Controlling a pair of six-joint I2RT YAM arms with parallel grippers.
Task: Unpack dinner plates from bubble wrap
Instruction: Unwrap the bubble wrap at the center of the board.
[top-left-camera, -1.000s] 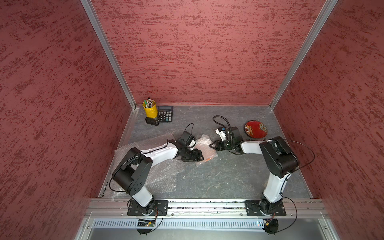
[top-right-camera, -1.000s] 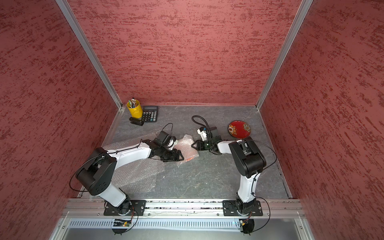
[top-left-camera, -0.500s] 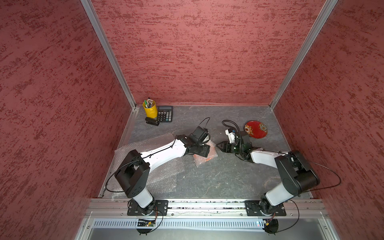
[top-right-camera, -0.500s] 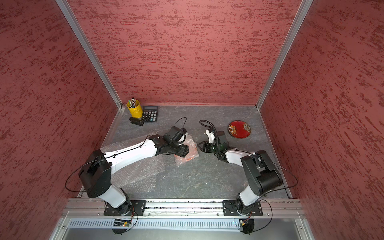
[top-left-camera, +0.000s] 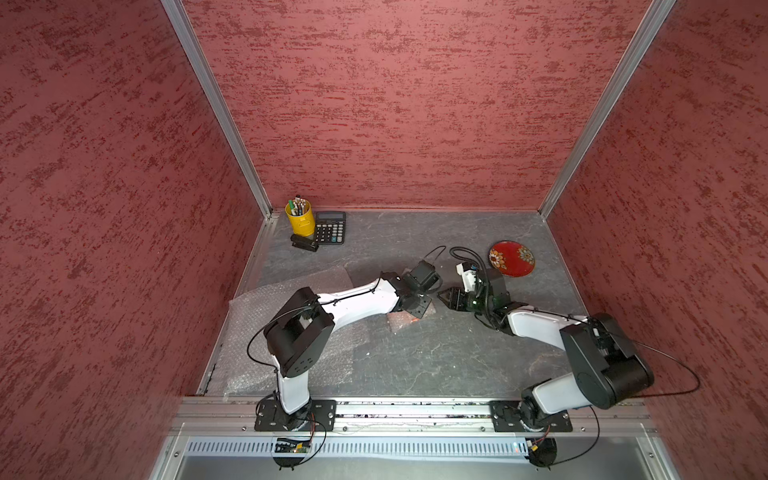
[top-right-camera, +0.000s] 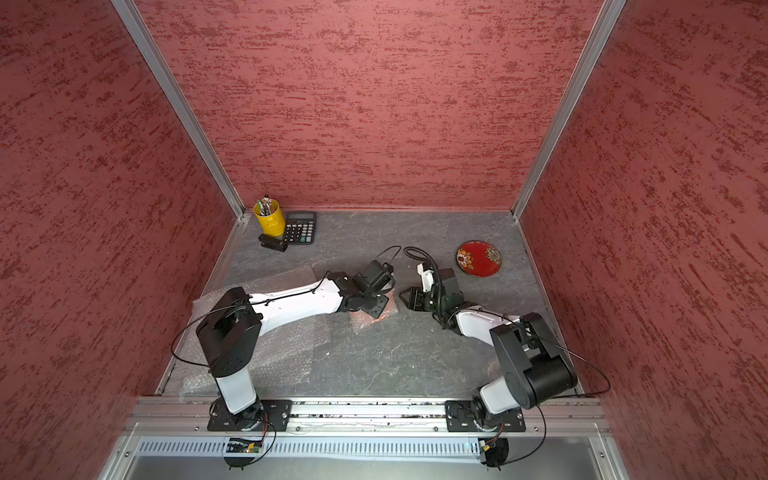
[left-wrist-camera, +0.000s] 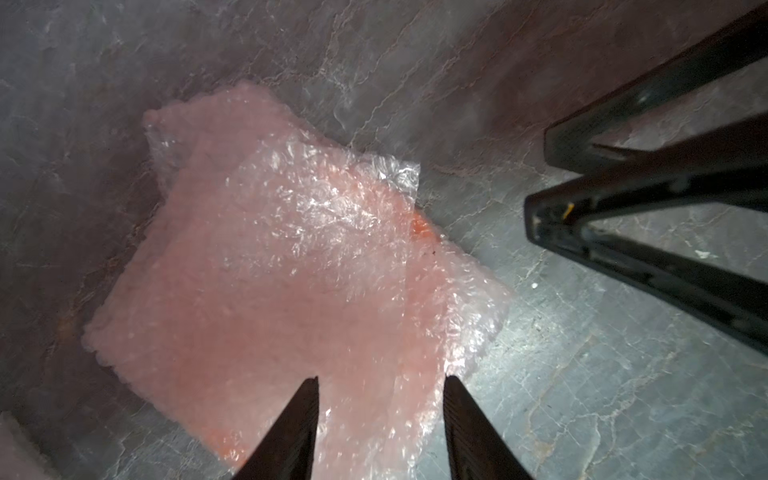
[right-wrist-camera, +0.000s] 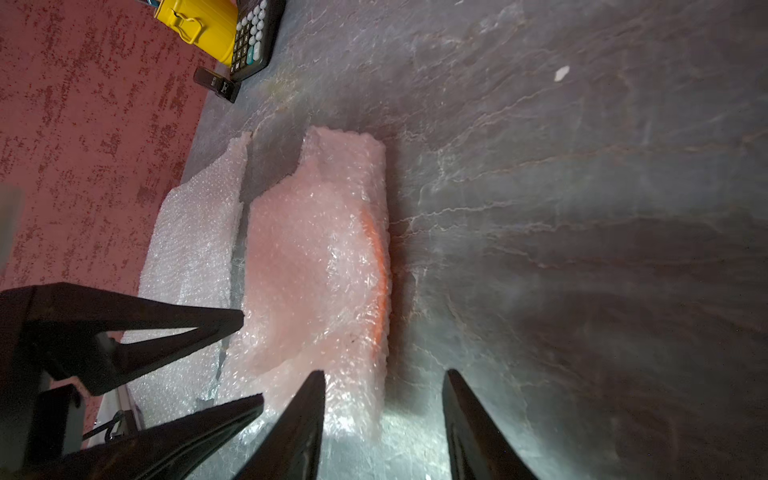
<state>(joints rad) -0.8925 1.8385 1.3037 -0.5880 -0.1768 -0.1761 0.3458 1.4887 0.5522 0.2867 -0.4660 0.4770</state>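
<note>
Jaws both parted | bubble wrap (right-wrist-camera: 316, 257) flat, long axis toward right jaws

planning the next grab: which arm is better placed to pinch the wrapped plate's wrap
Left, probably: the left pincer is open directly over the bubble wrap, wrap between its tips. The right pincer sits at the wrap's edge, half over bare table.

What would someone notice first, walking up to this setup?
Probably the red flowered plate, lying bare toward the far right of the table. Next, the bubble-wrapped bundle in the middle, orange glowing through, with the left end effector and right end effector both open close to it. A yellow pen cup and calculator sit in the far left corner.
</note>
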